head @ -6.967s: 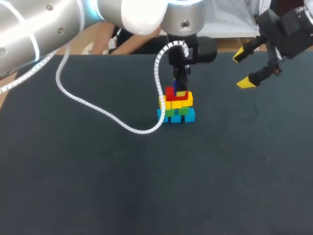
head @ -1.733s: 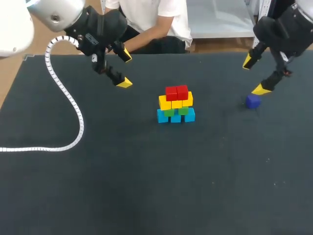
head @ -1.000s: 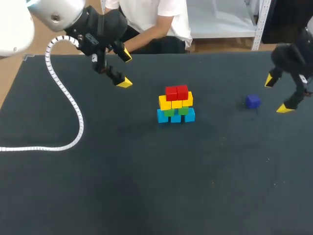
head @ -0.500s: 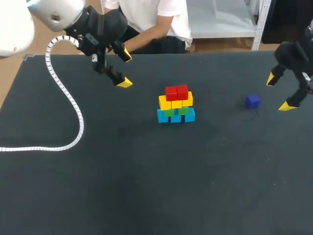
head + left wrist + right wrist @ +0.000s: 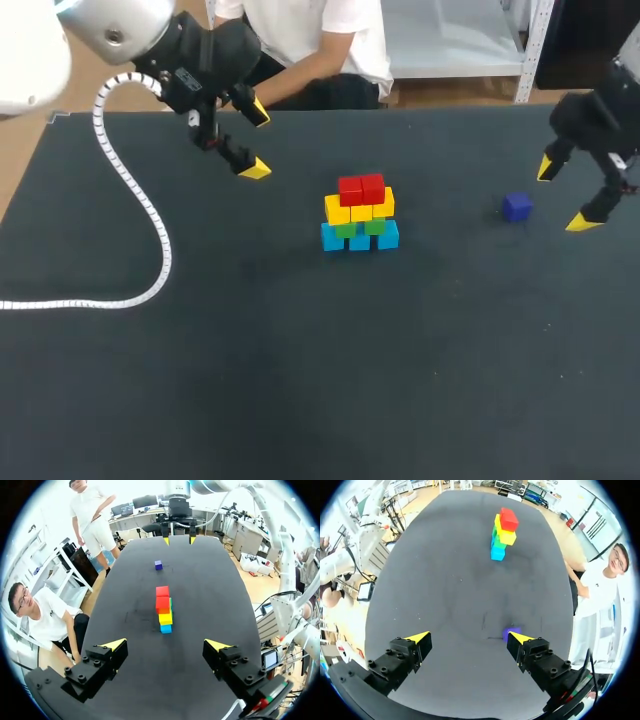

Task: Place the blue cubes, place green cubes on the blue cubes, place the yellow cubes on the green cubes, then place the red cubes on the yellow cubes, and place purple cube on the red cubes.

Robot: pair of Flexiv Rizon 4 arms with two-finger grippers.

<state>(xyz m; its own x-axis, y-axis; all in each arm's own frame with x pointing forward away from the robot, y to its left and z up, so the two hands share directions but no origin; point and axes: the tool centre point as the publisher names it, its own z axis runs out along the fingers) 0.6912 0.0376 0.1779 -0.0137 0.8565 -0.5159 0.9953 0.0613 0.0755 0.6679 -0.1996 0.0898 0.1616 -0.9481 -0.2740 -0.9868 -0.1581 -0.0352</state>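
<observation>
The stack stands about mid-bench on the dark bench (image 5: 300,380). The blue cubes (image 5: 360,239) form a row of three at the bottom. The green cubes (image 5: 375,226) sit on them, the yellow cubes (image 5: 360,210) on those, and two red cubes (image 5: 361,188) side by side on top.

The purple cube (image 5: 516,207) is not on the stack. It lies alone on the bench surface, well to the right of the stack and at about the same depth.

The right hand (image 5: 565,195) is just right of the purple cube with its fingers spread wide and nothing between them. In the right wrist view the cube sits close against the inner side of one yellow fingertip (image 5: 520,638), which partly covers it. Whether they touch cannot be told. The stack stands farther ahead of the hand.

The left hand (image 5: 256,141) hangs over the far left part of the bench, apart from the stack. Its fingers are also spread and hold nothing. From the left wrist view, the stack is straight ahead between its tips and the purple cube lies beyond the stack.

A white coiled cable (image 5: 130,200) drops from the left arm. It curves across the left side of the bench and runs off the left edge, well apart from the cubes.
</observation>
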